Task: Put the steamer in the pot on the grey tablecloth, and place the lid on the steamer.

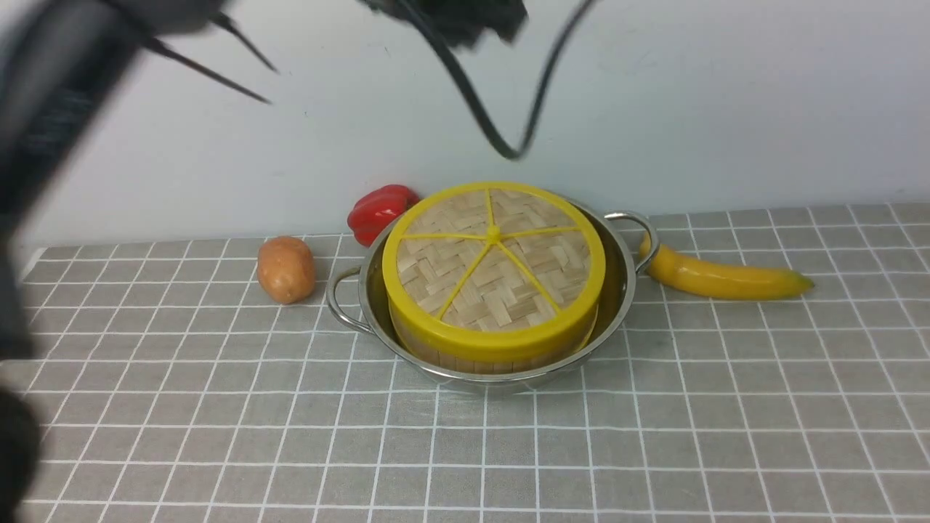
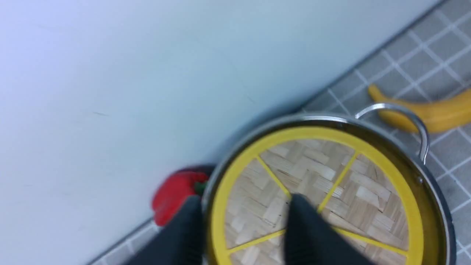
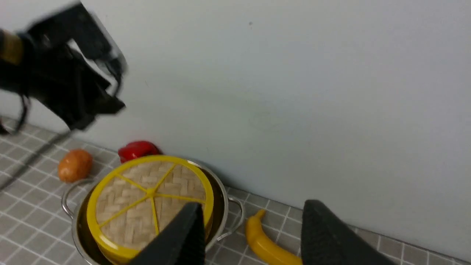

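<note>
A wide, shiny steel pot (image 1: 617,287) with two looped wire handles stands on the grey tablecloth (image 1: 508,450), towards the far side, near a pale wall (image 1: 726,109). The steamer (image 1: 465,361) sits inside the pot. Only a strip of its low wooden wall shows at the near side, below the lid. The lid (image 1: 494,265) lies flat on top of the steamer and covers it. It is a round disc of woven pale bamboo with a thick yellow rim. Thin yellow spokes meet at a small central knob (image 1: 493,234).

Judging from this, both steps of the task look done: the steamer is in the pot and the lid is on it. A sliver of a second yellow rim peeks out under the lid at the near right. The lid may therefore sit slightly off centre, though it looks level. Little seems left except for the arms to get clear.

Neither arm touches anything. The left gripper (image 2: 244,206) hangs above the lid with its two black fingers apart and nothing between them. The right gripper (image 3: 254,209) is raised above the right side of the scene, jaws spread wide and empty. In the front view only the left arm appears, as dark blurs along the left edge and the top, with a looped cable (image 1: 501,145) hanging down.

A red pepper (image 1: 381,211) lies just beyond the pot on the far left. A potato (image 1: 286,269) sits to the pot's left. A banana (image 1: 719,277) lies just beside its right handle.
</note>
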